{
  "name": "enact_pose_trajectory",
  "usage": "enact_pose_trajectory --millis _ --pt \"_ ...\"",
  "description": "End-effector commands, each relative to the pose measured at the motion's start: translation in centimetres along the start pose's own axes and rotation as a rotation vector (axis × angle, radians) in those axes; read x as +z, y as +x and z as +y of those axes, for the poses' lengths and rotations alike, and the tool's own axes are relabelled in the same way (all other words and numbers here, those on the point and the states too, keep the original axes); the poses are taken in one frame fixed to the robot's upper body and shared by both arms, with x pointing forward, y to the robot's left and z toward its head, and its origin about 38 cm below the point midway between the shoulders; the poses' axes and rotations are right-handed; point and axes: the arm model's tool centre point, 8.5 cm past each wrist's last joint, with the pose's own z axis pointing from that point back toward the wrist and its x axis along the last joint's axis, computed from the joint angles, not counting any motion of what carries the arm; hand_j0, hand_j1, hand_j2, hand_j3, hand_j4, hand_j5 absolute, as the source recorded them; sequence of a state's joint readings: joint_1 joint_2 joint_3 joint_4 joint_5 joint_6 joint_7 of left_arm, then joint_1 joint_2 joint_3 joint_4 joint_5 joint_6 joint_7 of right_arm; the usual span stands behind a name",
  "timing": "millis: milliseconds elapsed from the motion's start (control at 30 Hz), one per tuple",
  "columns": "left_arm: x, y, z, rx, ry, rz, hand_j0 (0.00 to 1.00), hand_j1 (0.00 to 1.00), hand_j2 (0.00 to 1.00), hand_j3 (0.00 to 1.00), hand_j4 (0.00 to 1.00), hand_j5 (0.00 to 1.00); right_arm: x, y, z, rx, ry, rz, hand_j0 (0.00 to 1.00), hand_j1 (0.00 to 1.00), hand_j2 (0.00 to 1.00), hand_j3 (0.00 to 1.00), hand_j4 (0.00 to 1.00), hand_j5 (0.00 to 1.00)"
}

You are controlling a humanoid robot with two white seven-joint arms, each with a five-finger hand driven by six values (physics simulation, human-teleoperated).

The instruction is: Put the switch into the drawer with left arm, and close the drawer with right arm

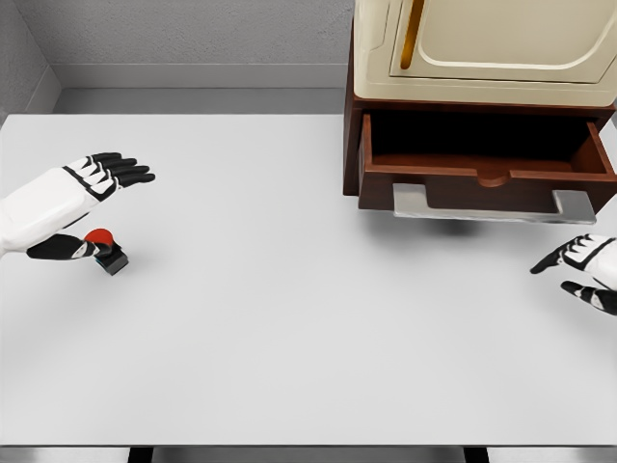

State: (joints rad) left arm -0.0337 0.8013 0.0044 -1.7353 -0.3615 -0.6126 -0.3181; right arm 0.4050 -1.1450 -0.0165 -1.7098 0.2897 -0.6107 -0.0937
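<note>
Table (289, 367) bare — switch (109, 253) outside the open drawer (487, 178)

You see the left hand (96, 178), nearest the table's (289, 318) left edge: smooth white forearm and palm shell, black segmented fingers with white knuckle plates. The right hand (583, 265), at the table's right edge, shows the same white-and-black scheme.
</note>
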Motion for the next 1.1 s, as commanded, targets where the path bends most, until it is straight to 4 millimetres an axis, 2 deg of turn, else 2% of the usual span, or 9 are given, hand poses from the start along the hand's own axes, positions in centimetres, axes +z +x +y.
enact_pose_trajectory --millis 0,133,200,267,333,467,667,867,1067 --pt "0.1 -0.1 0.1 0.005 0.005 0.003 1.00 1.00 1.00 1.00 1.00 1.00 -0.4 0.8 -0.2 0.003 -0.013 -0.025 0.57 0.57 0.57 0.57 0.57 0.57" --pt "0.0 -0.1 -0.6 0.028 0.016 0.010 1.00 1.00 1.00 1.00 1.00 1.00 -0.8 1.5 -0.3 -0.003 -0.025 -0.047 0.58 0.58 0.58 0.58 0.58 0.58" --pt "-0.5 -0.4 -2.0 0.111 0.078 0.026 1.00 1.00 1.00 1.00 1.00 1.00 -0.7 1.5 0.0 -0.010 -0.019 -0.046 0.58 0.58 0.58 0.58 0.58 0.58" --pt "0.9 -0.1 -2.6 0.299 0.145 -0.002 1.00 1.00 1.00 1.00 1.00 1.00 -0.5 1.5 0.4 -0.016 -0.011 -0.043 0.58 0.58 0.58 0.58 0.58 0.58" --pt "2.5 -0.5 -1.9 0.418 0.180 -0.017 1.00 1.00 1.00 1.00 1.00 1.00 -0.4 1.3 0.5 -0.017 -0.004 -0.035 0.61 0.61 0.61 0.61 0.61 0.61" --pt "3.7 -0.9 -1.5 0.596 0.277 -0.033 1.00 1.00 1.00 1.00 1.00 1.00 -0.1 1.3 0.7 -0.022 0.004 -0.031 0.62 0.62 0.62 0.62 0.62 0.62" --pt "3.9 -1.6 -1.3 0.703 0.335 -0.048 1.00 1.00 1.00 1.00 1.00 1.00 -0.1 1.4 0.8 -0.022 0.010 -0.035 0.63 0.63 0.63 0.63 0.63 0.63" --pt "2.5 -2.6 -5.5 0.953 0.272 0.171 1.00 1.00 1.00 1.00 1.00 1.00 0.0 1.6 0.5 -0.018 0.022 -0.043 0.62 0.62 0.62 0.62 0.62 0.62" --pt "3.2 -3.7 -6.6 1.000 0.260 0.248 1.00 1.00 1.00 1.00 1.00 1.00 0.0 1.4 -0.1 -0.002 0.036 -0.046 0.62 0.62 0.62 0.62 0.62 0.62"
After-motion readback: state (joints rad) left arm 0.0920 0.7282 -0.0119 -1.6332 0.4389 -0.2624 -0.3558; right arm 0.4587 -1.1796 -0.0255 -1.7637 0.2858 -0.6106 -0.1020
